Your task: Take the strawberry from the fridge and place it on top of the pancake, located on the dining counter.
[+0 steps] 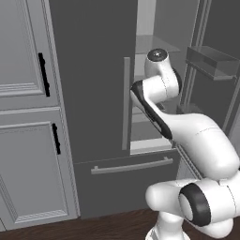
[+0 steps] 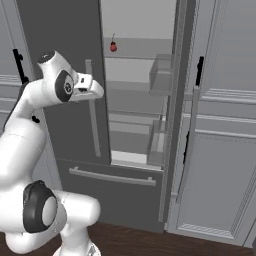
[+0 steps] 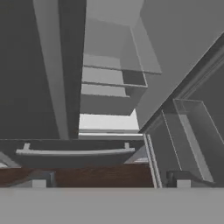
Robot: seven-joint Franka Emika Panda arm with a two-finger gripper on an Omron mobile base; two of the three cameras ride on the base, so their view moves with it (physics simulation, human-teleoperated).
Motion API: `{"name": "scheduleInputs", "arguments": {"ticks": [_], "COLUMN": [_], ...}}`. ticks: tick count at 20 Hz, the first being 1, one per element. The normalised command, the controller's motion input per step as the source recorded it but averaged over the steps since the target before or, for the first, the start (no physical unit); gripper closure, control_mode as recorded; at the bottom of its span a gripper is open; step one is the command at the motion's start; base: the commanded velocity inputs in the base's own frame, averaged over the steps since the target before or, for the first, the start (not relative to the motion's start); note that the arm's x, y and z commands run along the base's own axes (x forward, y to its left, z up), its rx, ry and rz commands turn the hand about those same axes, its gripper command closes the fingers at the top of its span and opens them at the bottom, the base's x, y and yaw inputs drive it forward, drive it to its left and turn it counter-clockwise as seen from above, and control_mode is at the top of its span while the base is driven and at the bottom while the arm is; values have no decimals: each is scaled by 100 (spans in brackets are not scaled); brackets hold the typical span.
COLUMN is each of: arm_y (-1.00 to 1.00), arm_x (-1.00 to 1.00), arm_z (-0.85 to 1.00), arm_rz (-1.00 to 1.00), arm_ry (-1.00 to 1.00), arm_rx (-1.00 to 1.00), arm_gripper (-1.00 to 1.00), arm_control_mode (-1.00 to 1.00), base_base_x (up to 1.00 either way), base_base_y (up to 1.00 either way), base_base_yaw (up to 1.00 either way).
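Tool (image 3: 110,181) wide, nothing held, facing open fridge (image 2: 65,60); strawberry (image 2: 113,46) on upper shelf, well apart.

The fridge (image 2: 75,60) stands with its right door swung wide open, its left door shut, and a bottom drawer below with a horizontal bar handle. Inside the fridge, the strawberry (image 2: 113,46) rests on an upper shelf near the left of the opening. The gripper (image 2: 95,89) hovers in front of the fridge's shut left door, below and left of the strawberry, well apart from it.
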Motion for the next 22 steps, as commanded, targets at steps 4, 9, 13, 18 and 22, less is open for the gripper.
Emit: {"name": "scheduleInputs", "arguments": {"ticks": [4, 9, 13, 18, 22], "arm_y": [33, 59, 55, 7, -19], "arm_x": [8, 40, 68, 88, 57], "arm_z": [74, 47, 11, -4, -9], "arm_rz": [-33, -2, 4, 8, 4], "arm_ry": [-53, -7, 4, 14, 0], "arm_rx": [55, 9, -9, -14, 0], "arm_gripper": [-100, -100, -100, -100, -100], "arm_control_mode": [-100, -100, -100, -100, -100], "base_base_x": [0, 0, 0, 0, 0], "base_base_y": [0, 0, 0, 0, 0], "base_base_yaw": [0, 0, 0, 0, 0]}}
